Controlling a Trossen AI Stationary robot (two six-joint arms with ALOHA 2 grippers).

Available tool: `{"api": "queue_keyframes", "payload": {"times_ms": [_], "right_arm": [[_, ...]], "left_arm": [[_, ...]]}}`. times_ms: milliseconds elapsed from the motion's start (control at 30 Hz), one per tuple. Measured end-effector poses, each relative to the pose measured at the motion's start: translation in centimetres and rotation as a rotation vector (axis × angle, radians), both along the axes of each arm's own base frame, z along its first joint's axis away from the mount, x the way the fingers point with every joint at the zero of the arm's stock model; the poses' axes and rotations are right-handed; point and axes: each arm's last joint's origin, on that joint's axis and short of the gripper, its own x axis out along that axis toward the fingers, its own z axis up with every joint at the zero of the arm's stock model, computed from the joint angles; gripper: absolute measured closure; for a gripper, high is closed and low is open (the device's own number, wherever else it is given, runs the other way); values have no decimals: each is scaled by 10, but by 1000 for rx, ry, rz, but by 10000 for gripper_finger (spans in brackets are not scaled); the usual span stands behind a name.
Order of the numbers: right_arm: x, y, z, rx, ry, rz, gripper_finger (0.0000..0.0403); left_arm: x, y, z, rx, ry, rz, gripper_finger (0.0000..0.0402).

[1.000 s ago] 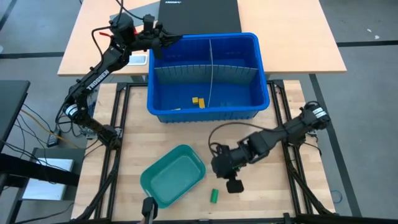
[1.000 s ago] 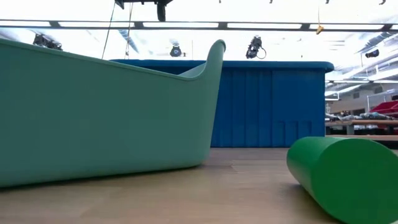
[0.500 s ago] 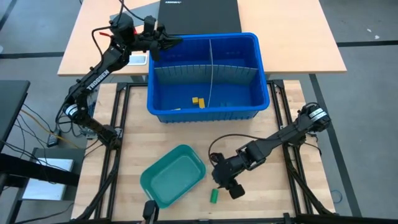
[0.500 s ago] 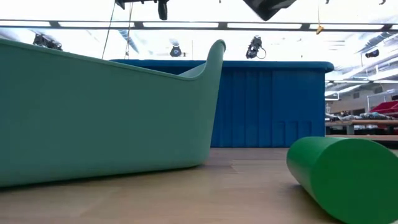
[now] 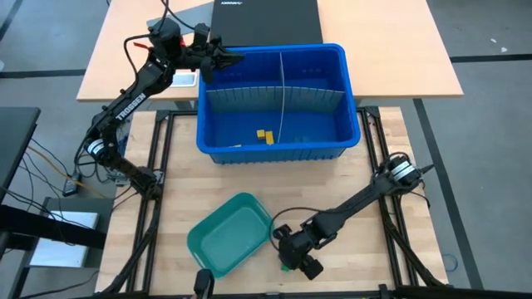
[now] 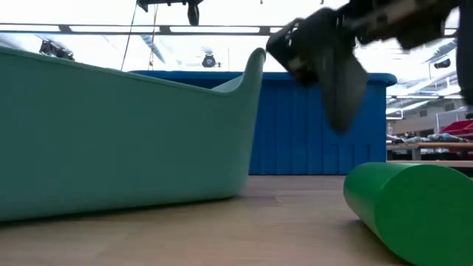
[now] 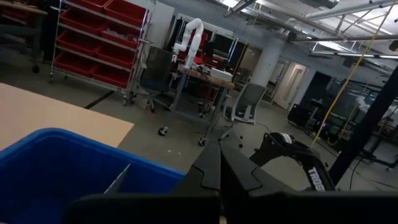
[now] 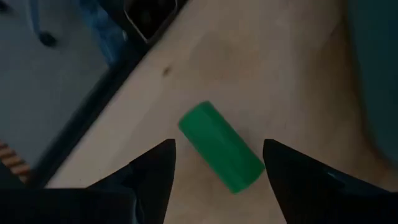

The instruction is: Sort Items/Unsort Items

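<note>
Green block (image 8: 221,147) lying on its side on bare table (image 5: 349,199) near front edge, just beside teal tray (image 5: 231,235). Right gripper (image 8: 217,163) just above it, fingers spread wide either side, not touching. Two yellow blocks (image 5: 264,134) in blue bin (image 5: 332,141). Left gripper (image 5: 235,57) closed, empty, over bin's rear left corner.

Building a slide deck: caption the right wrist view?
Open right gripper poised over a green cylinder lying on the wooden table.
</note>
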Motion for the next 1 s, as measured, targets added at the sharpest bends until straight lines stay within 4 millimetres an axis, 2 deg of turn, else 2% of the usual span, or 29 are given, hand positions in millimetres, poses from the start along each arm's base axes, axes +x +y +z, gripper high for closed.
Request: {"api": "queue_keyframes", "payload": {"times_ms": [233, 433, 667, 900, 1000], "right_arm": [[9, 5, -39, -77, 17, 41, 167], [11, 6, -48, -90, 25, 3, 181], [11, 3, -41, -70, 41, -140, 277], [6, -3, -25, -82, 196, -319, 277], [4, -10, -4, -128, 267, -379, 277]], "left_arm": [[0, 0, -1, -7, 6, 2, 400], [0, 0, -2, -18, 15, 2, 400], [0, 0, -3, -23, 19, 2, 400], [0, 0, -1, -9, 8, 8, 400], [0, 1, 0, 21, -4, 36, 400]]}}
